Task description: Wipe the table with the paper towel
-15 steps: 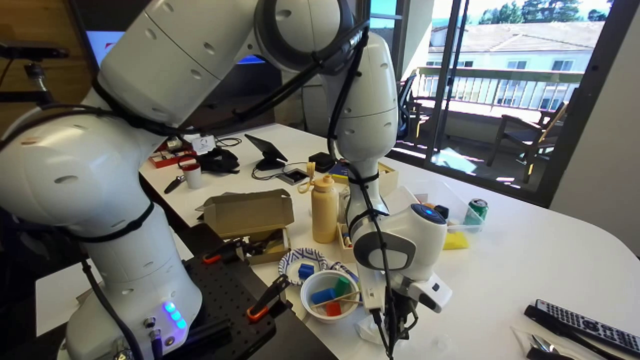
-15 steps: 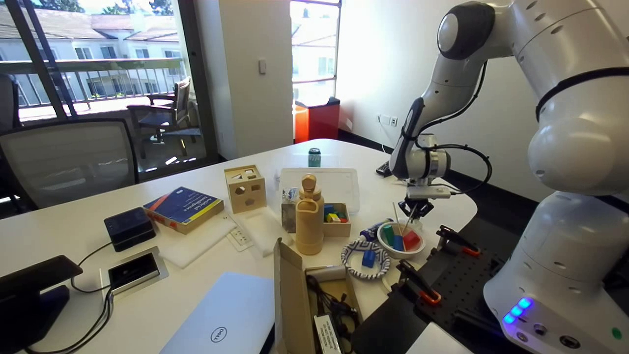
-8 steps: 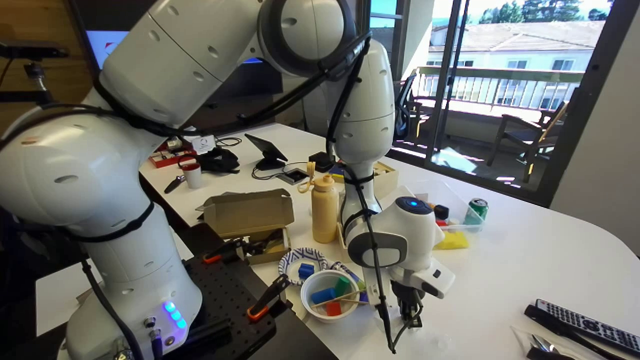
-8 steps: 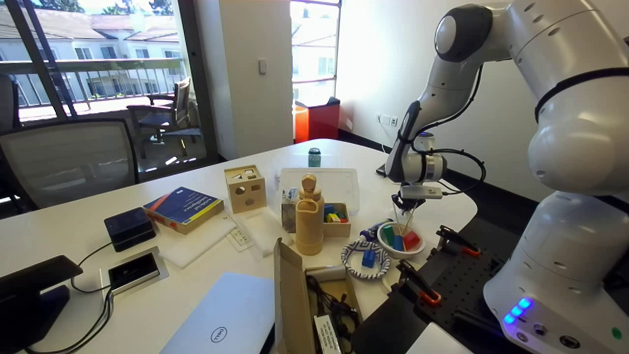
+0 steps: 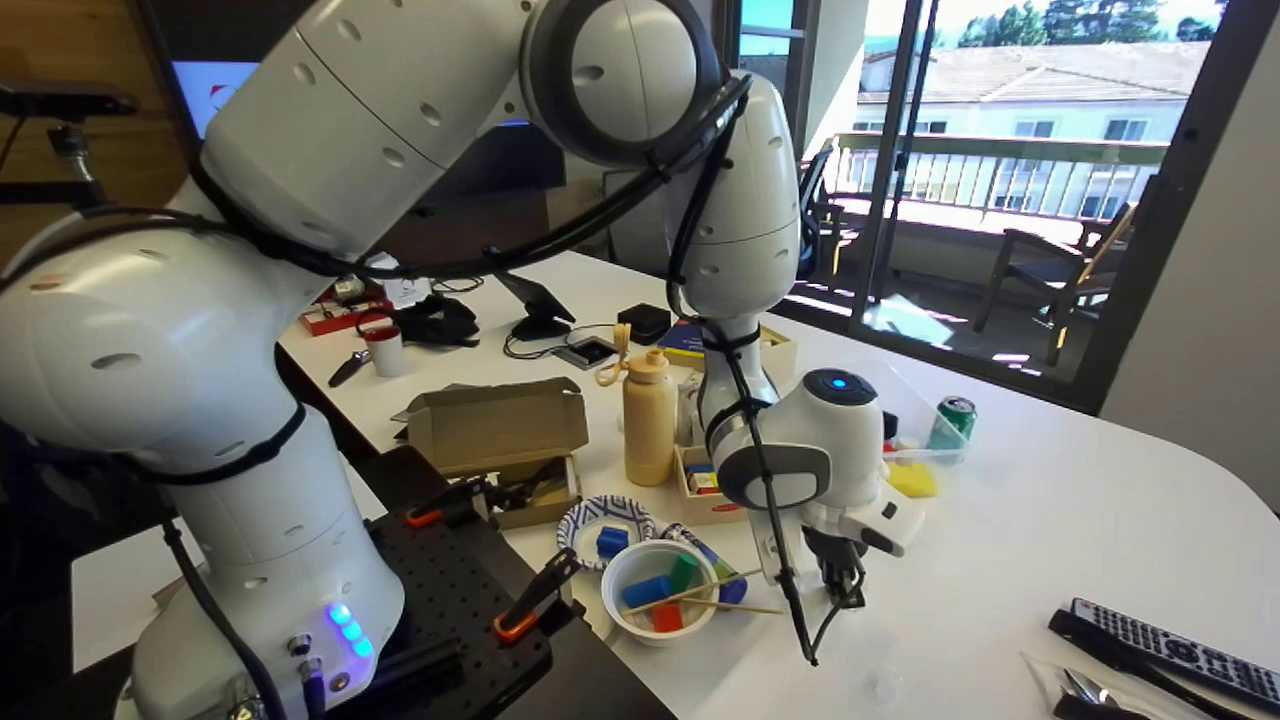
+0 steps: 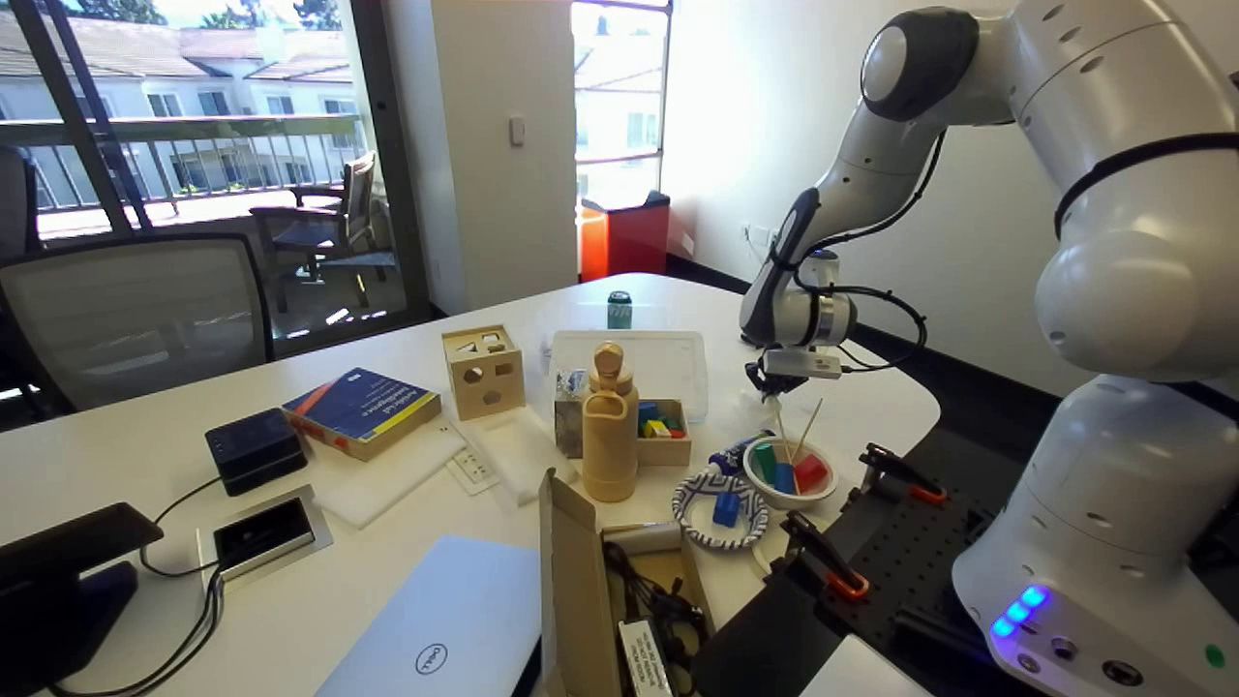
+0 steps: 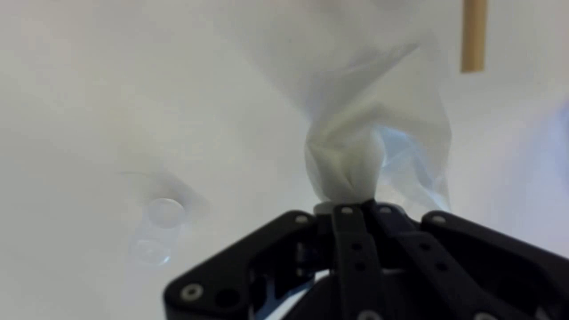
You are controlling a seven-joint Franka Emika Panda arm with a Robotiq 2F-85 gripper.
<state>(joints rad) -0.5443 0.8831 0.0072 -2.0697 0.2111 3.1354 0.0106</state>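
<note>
Fingers (image 7: 349,235) pressed together, the crumpled white paper towel (image 7: 378,118) caught at their tips: so the gripper (image 7: 367,205) holds it, low over the table (image 5: 1040,530) and near the white bowl (image 5: 640,562). Whether the paper towel bears on the table I can't tell from here. I judge this to be the wipe itself, or the start of a stroke. To do it well, I'd go down until the loose folds flatten, press lightly so that paper rather than fingertips does the rubbing, and draw long, overlapping strokes at an even height. The bowl wants a wide berth: 2 thin sticks (image 5: 740,579) jut past its rim toward the gripper, and a snag could tip it. To the left in the wrist view, a small clear piece (image 7: 160,222), plastic by its look, rests on the table; a sweep that way would probably shove it along.

As for writing, the laptop (image 6: 455,590) bears a round DELL badge (image 6: 431,659), and the thick blue book (image 6: 358,407) reads Artificial Intelligence. Print on the white label (image 6: 644,658) inside the cardboard box (image 6: 571,586) is too small for me to make out, and so are the markings on the green can (image 5: 955,418).
</note>
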